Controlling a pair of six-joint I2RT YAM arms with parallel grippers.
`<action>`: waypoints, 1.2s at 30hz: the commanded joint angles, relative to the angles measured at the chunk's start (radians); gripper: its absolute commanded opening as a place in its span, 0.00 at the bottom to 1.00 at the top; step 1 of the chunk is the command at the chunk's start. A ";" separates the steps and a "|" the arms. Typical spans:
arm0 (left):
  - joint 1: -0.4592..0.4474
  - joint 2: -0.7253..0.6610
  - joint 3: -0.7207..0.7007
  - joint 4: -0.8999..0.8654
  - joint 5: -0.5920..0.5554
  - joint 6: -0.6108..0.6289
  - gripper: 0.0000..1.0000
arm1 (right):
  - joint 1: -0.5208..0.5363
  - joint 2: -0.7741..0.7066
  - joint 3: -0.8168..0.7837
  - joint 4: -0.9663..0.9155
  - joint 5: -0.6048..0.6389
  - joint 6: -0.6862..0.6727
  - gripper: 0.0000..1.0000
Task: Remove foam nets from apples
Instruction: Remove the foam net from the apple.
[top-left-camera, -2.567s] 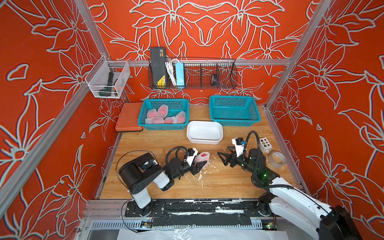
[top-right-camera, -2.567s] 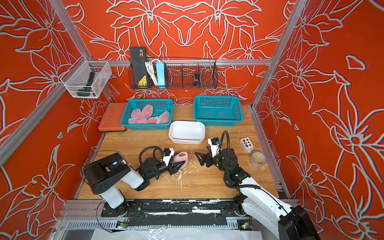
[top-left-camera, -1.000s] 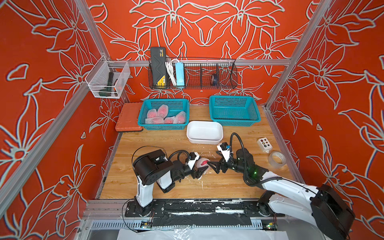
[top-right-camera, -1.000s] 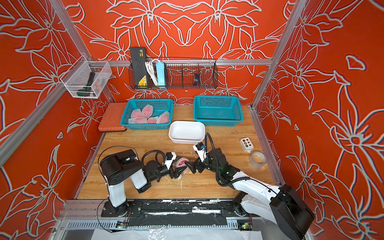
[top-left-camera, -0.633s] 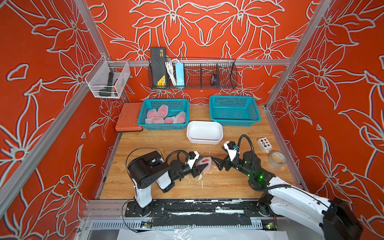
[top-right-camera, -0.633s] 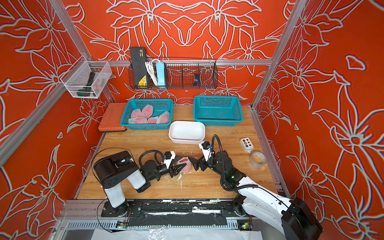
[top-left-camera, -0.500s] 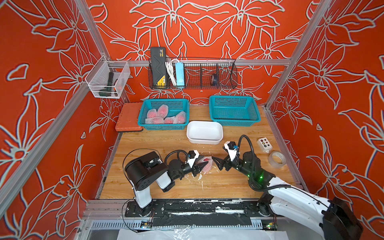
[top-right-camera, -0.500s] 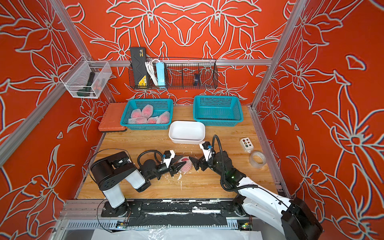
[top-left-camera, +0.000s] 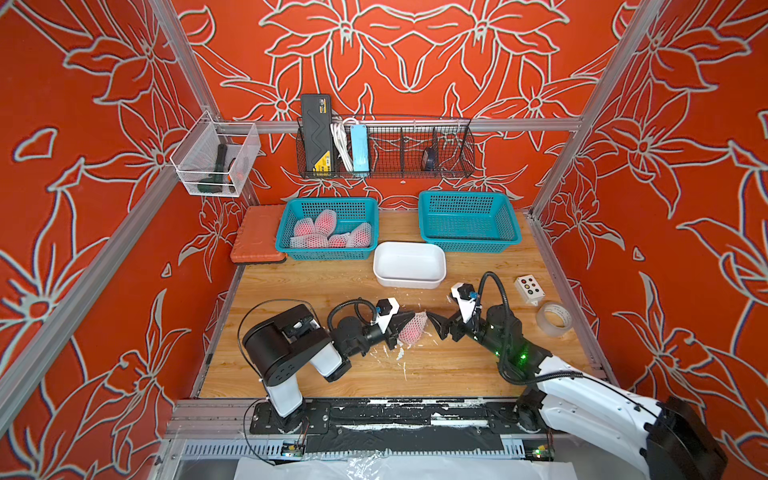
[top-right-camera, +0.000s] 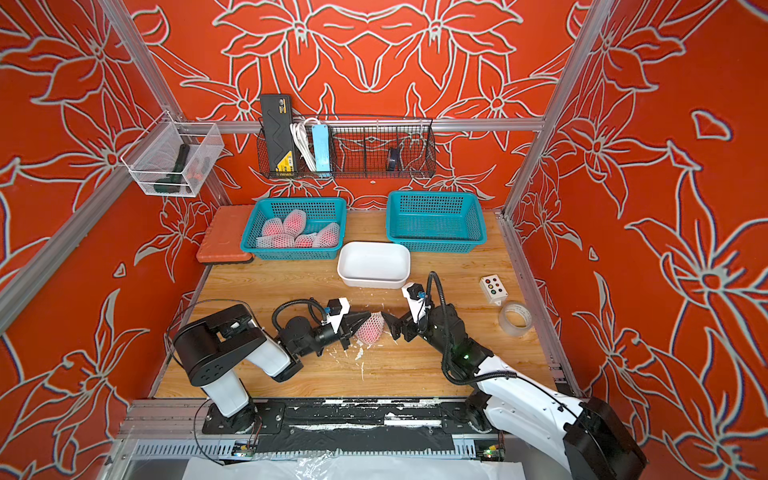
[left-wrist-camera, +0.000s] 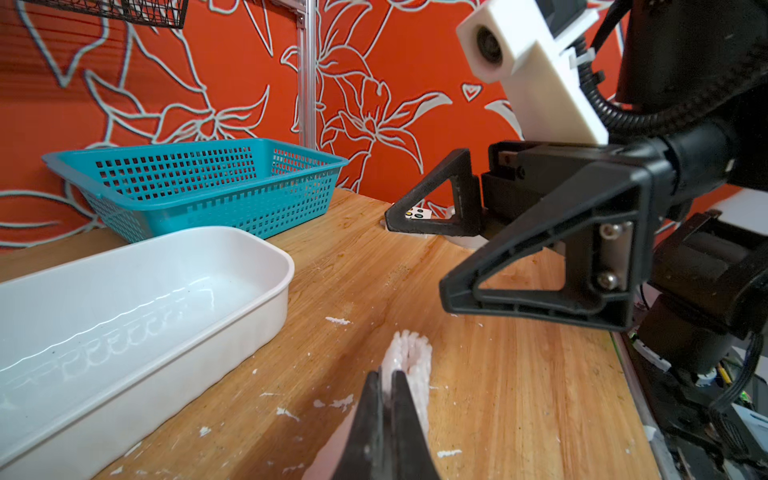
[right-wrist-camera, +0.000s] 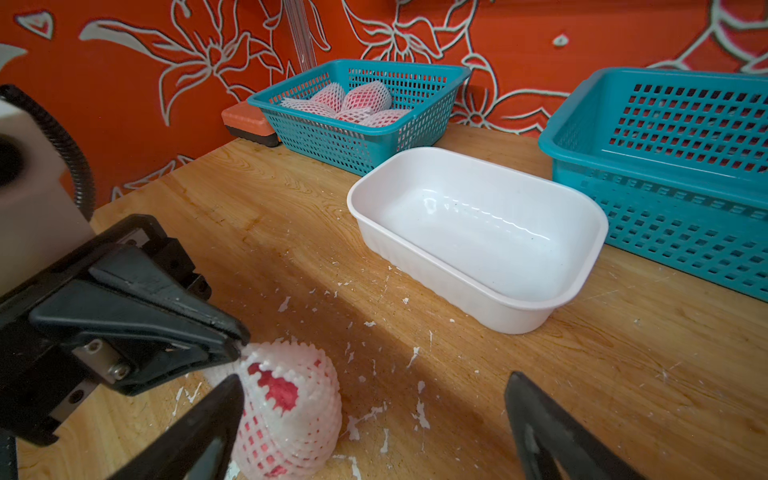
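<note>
Left gripper (top-left-camera: 409, 321) is pinching the white foam net (left-wrist-camera: 409, 365), jaws pressed together on a fold at the net's end; this is showing clearest in the left wrist view. The net is sitting around one red apple (right-wrist-camera: 276, 392), which is resting on the wooden table (top-left-camera: 374, 374) front-centre, between the two arms. Right gripper (top-left-camera: 436, 326) is standing spread wide just beside the apple, holding nothing; I can't tell whether a fingertip is touching the net. Containers: the teal basket (top-left-camera: 328, 202) at back left is holding several netted apples (top-left-camera: 328, 232), piled and overlapping, so the exact count isn't readable. The second teal basket (top-left-camera: 469, 239) at back right and the white tray (top-left-camera: 409, 282) in front of the baskets are both showing nothing inside. White foam crumbs (right-wrist-camera: 353, 428) are lying scattered on the wood around the apple. In the left wrist view the apple itself is sitting mostly hidden behind the closed fingers and cut off at the frame edge; in the right wrist view the right gripper's fingers are being cropped, with only the tips showing.
</note>
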 joint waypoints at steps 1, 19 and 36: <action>-0.001 -0.053 0.026 -0.019 0.012 0.024 0.00 | 0.003 -0.016 -0.020 0.018 0.033 -0.011 0.98; 0.083 -0.087 0.212 -0.178 0.041 0.024 0.00 | 0.004 -0.052 -0.039 0.015 0.090 -0.007 0.98; 0.082 0.045 0.135 0.086 0.051 -0.067 0.00 | 0.004 -0.069 -0.046 0.004 0.123 -0.005 0.98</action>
